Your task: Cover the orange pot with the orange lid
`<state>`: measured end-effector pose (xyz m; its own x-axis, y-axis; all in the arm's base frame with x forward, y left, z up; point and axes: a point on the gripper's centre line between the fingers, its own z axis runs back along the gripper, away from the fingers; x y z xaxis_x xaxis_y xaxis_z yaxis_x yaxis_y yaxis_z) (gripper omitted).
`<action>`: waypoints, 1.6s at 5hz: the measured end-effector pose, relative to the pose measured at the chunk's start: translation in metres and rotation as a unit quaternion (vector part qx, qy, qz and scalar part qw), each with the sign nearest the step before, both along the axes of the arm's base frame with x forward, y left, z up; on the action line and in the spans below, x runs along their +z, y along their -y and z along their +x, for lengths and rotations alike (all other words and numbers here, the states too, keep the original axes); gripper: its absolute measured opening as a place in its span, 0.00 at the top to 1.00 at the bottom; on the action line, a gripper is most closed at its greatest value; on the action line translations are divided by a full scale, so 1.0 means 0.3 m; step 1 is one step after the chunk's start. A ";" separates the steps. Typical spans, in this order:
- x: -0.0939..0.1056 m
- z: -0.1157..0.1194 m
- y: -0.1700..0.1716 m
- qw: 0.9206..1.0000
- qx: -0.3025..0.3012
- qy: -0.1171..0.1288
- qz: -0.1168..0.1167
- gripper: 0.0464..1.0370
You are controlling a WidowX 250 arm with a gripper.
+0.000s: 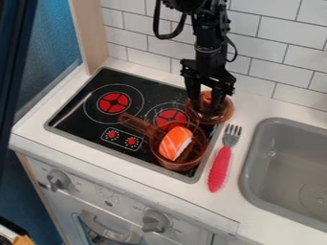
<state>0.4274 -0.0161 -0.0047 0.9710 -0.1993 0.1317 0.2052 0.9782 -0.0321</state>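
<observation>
The claw (205, 100) is right at the knob (206, 97) of the orange lid (212, 117), a good place to lift from. I can't tell if it is pinching the knob or loose around it. The lid is under the claw. The orange pot (181, 164), with toy sushi (174, 143) inside, sits in front of it, so the lid probably needs just a short trip.

White counter (256, 106) is carrying black stovetop (144, 86) and grey sink (254, 148). Orange pot (190, 165) is sitting on stovetop. Red-handled fork (220, 168) is lying between stovetop and sink. Orange lid (209, 116) is overlapping stovetop's far right corner, contact unclear.
</observation>
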 end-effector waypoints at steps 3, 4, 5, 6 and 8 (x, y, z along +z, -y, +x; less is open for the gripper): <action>-0.003 -0.024 0.013 1.000 -0.009 0.004 0.014 0.66; 0.015 -0.035 0.023 1.000 -0.011 0.005 0.004 0.66; 0.101 -0.014 0.035 0.999 -0.007 0.038 -0.016 0.66; 0.175 -0.048 0.020 0.998 -0.003 0.059 -0.023 0.66; 0.288 -0.251 0.023 0.997 -0.024 0.068 -0.024 0.66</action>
